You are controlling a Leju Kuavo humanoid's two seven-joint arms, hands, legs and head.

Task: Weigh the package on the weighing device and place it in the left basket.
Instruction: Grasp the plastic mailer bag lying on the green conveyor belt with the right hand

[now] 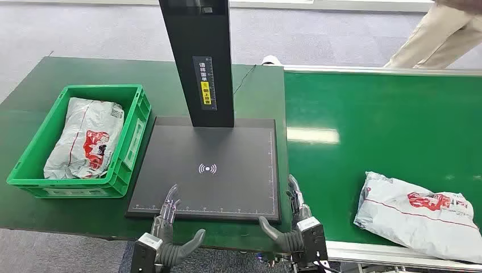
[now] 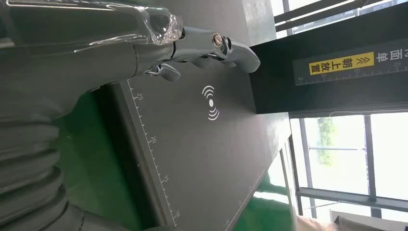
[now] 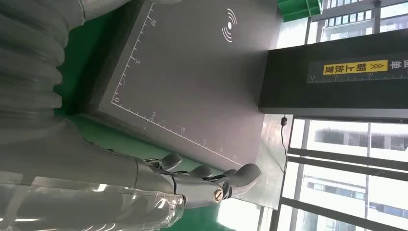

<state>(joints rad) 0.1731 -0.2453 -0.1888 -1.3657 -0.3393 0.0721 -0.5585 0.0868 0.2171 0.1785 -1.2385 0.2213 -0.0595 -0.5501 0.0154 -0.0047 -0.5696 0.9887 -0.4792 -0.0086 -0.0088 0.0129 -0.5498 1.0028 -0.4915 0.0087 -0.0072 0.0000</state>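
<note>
A grey plastic mailer package (image 1: 420,213) with red print lies on the green conveyor belt (image 1: 386,125) at the right. The black weighing device (image 1: 216,170) sits in the middle with nothing on its platform, its black post (image 1: 199,62) rising at the back. A green basket (image 1: 133,133) at the left holds another grey package (image 1: 85,136). My left hand (image 1: 167,227) hovers open at the platform's near left edge. My right hand (image 1: 293,224) is open at the platform's near right corner. Both hands hold nothing. The left hand (image 2: 202,48) and right hand (image 3: 202,180) show spread fingers.
A person's legs (image 1: 437,34) in beige trousers stand beyond the conveyor at the far right. A thin cable (image 1: 244,77) runs behind the scale. The green table (image 1: 34,96) ends just below my hands.
</note>
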